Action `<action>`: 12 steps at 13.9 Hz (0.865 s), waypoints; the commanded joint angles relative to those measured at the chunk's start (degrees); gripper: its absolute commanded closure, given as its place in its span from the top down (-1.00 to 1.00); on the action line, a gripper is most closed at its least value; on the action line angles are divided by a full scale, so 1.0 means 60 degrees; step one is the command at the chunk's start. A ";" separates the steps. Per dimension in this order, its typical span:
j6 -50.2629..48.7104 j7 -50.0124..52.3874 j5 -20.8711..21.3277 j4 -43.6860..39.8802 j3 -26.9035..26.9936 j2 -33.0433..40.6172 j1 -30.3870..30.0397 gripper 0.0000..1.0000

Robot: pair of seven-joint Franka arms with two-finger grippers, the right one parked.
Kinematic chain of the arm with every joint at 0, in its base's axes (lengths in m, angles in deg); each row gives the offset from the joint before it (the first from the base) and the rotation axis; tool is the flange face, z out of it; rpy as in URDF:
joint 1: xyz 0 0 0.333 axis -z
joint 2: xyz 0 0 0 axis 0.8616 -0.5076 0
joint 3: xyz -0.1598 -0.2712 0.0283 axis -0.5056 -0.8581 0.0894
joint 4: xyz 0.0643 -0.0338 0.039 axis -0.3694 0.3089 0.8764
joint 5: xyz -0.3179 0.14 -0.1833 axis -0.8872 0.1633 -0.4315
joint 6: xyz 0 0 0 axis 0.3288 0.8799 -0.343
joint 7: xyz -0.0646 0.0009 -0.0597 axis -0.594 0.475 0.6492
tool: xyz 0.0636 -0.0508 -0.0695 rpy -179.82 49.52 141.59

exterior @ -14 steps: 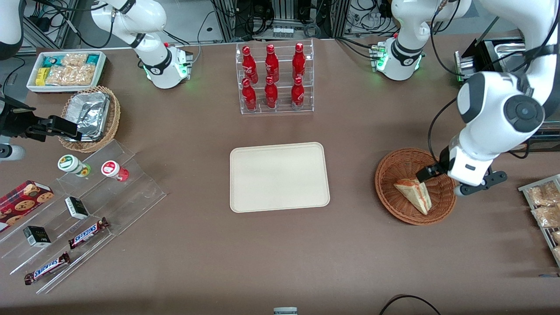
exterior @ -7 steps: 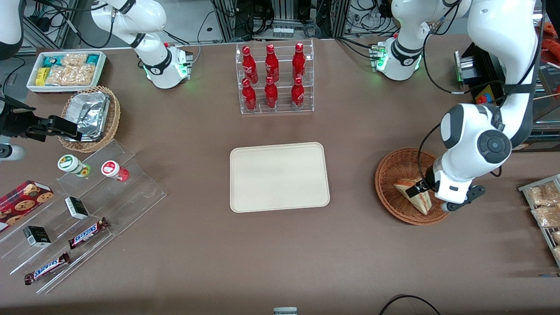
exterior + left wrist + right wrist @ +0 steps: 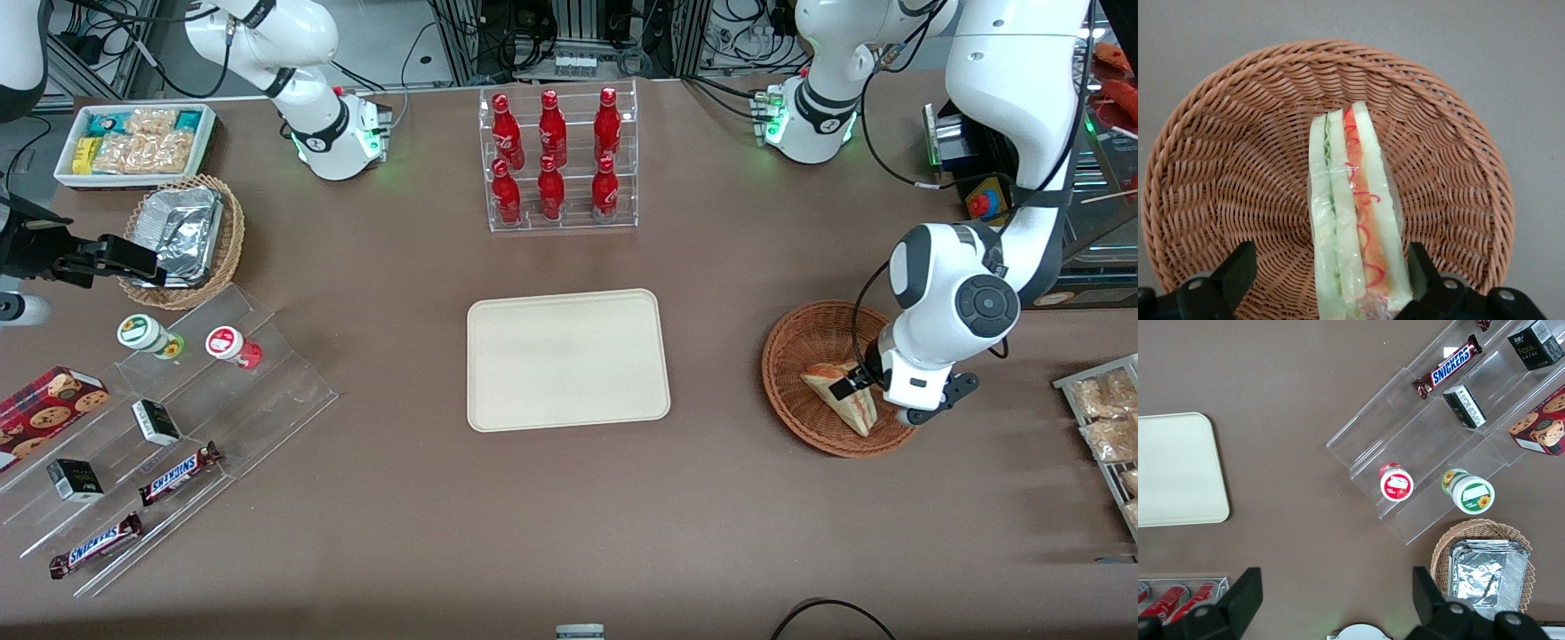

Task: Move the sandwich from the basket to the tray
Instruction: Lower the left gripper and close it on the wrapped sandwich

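The sandwich (image 3: 1353, 220) is lying in your basket (image 3: 800, 342), well apart from the bare tray (image 3: 567, 359) sitting mid-worktop (image 3: 569, 516). Your left arm is bending down over the basket, and its pincer (image 3: 1328, 283) is standing spread, one finger on each side of the wedge.
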 commanded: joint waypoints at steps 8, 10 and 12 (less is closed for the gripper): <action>0.0458 0.0527 0.0111 0.0171 -0.0069 -0.0211 0.0110 0.73; 0.0444 0.0629 0.0111 0.0098 -0.0069 -0.0211 0.0110 -0.57; 0.0342 0.0703 0.0111 -0.0076 -0.0083 -0.0168 0.0125 -1.00</action>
